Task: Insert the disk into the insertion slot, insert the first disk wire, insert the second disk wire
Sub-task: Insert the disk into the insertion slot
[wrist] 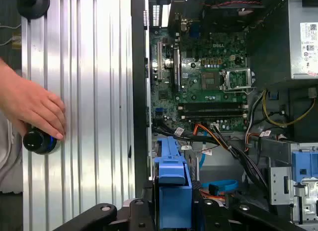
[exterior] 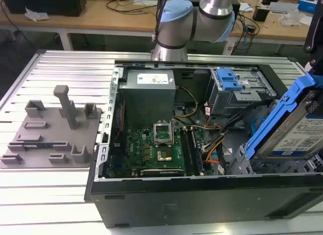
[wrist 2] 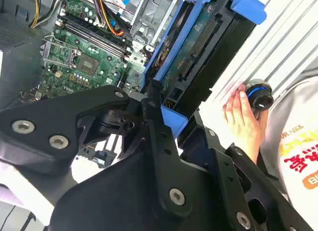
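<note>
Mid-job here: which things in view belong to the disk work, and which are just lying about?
Job: disk, held tilted in the robot hand; insertion slot; blue disk wire.
Lying about: power supply box; grey fixture plate; cage with blue latch; person's hand on a knob.

My exterior view looks down from high over one long side of the open computer case [exterior: 202,199]. It takes in the ribbed worktop [exterior: 50,194], with the arm [exterior: 174,22] at the far side. Both wrist views sit close, peering past the tool [wrist 2: 166,112] into the case. All three share the motherboard [exterior: 161,149] and the disk [exterior: 298,134]. Both wrist views also catch a hand [wrist: 35,107] on the worktop.
</note>
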`<state>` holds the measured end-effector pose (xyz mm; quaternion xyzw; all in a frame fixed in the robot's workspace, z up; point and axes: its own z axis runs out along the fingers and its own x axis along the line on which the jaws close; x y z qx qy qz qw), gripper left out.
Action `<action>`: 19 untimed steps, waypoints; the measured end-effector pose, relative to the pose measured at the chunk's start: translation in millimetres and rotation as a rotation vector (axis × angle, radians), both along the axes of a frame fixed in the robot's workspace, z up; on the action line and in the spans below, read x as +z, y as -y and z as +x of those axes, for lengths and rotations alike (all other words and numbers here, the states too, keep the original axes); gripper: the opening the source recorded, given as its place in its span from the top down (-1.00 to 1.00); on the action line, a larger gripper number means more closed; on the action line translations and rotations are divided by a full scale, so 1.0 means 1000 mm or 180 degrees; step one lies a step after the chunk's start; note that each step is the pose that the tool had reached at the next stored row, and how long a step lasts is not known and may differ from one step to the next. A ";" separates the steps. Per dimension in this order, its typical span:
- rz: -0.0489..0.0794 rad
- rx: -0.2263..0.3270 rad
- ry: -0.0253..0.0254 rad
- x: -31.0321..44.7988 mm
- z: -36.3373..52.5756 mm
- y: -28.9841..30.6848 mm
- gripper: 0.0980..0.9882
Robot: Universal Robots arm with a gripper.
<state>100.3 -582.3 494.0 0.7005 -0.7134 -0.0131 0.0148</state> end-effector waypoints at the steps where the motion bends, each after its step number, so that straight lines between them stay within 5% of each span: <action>1: 0.0000 0.0000 0.0000 0.0000 0.0000 0.0001 0.40; 13: 0.0000 0.0000 0.0000 0.0000 0.0000 0.0004 0.40; 14: 0.0007 0.0000 0.0000 0.0000 0.0000 0.0006 0.40; 16: 0.0110 0.0000 0.0001 -0.0002 -0.0014 0.0008 0.40; 19: 0.0121 0.0000 0.0002 -0.0002 -0.0017 0.0010 0.40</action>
